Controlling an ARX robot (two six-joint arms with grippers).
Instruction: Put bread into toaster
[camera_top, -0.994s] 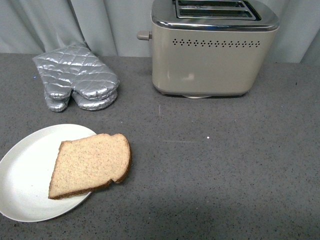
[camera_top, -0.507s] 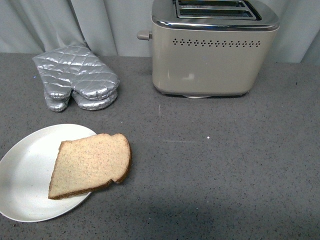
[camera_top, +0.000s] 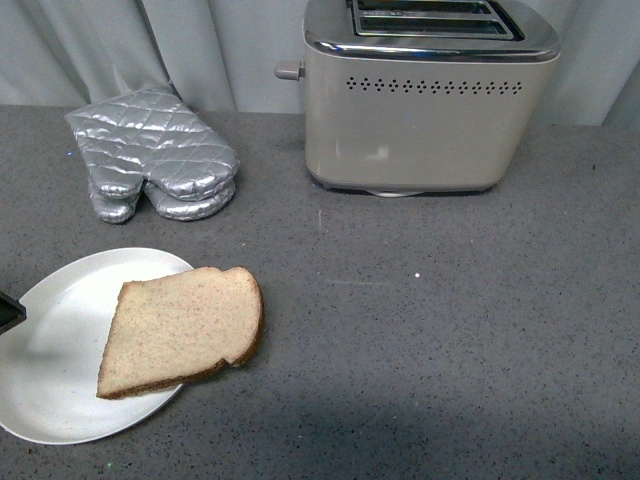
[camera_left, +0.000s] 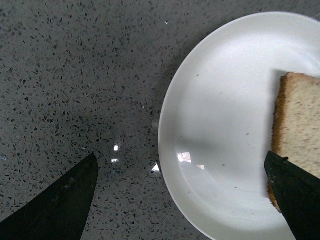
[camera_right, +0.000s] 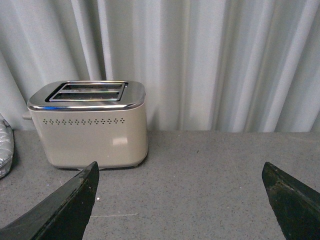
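Observation:
A slice of light-brown bread (camera_top: 180, 330) lies on a white plate (camera_top: 55, 360), its rounded end hanging over the plate's rim onto the counter. The beige toaster (camera_top: 425, 100) with a chrome top and two slots stands at the back, lever knob on its left side. A dark tip of my left gripper (camera_top: 8, 312) shows at the picture's left edge over the plate. In the left wrist view the left gripper (camera_left: 185, 197) is open above the plate (camera_left: 220, 125), one finger near the bread (camera_left: 300, 135). My right gripper (camera_right: 180, 200) is open, facing the toaster (camera_right: 90, 125).
Two silver quilted oven mitts (camera_top: 155, 155) lie stacked at the back left, left of the toaster. A grey speckled counter (camera_top: 450, 320) runs under everything. A pale curtain (camera_right: 225, 60) hangs behind the counter.
The left gripper's tip has come into the front view at the left edge, over the plate. Bread, plate and toaster have not moved.

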